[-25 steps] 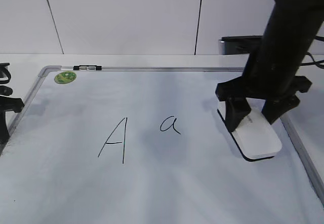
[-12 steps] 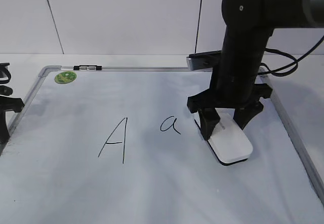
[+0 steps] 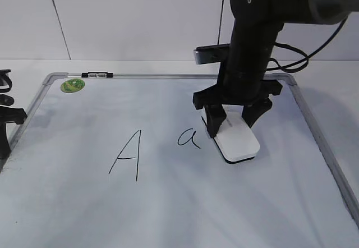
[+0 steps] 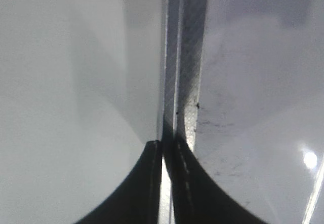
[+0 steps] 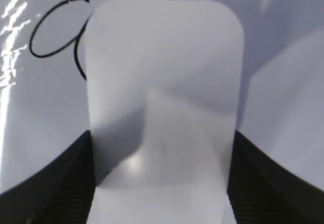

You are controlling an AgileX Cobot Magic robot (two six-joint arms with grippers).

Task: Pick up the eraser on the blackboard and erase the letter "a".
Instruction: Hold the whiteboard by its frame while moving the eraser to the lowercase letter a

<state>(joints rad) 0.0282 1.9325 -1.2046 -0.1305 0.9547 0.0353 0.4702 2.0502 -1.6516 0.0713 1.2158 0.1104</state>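
My right gripper (image 3: 231, 125) is shut on the white eraser (image 3: 236, 141), its fingers pressed to both long sides. The eraser lies on the blackboard (image 3: 168, 203), just right of the small cursive letter "a" (image 3: 189, 138). In the right wrist view the eraser (image 5: 162, 92) fills the middle between the fingers, and its far left corner covers the right edge of the letter "a" (image 5: 53, 31). My left gripper (image 4: 167, 148) is shut and empty over the board's left metal frame (image 4: 185, 57); it shows at the far left edge of the exterior view (image 3: 7, 119).
A larger capital "A" (image 3: 126, 155) is drawn left of the "a". A round green sticker (image 3: 72, 85) and a small clip (image 3: 96, 75) sit at the board's far left corner. The right arm's cable (image 3: 291, 63) hangs behind it.
My right gripper has carried the eraser leftward above the board, from near the right frame to right beside the "a". The left arm has not moved.
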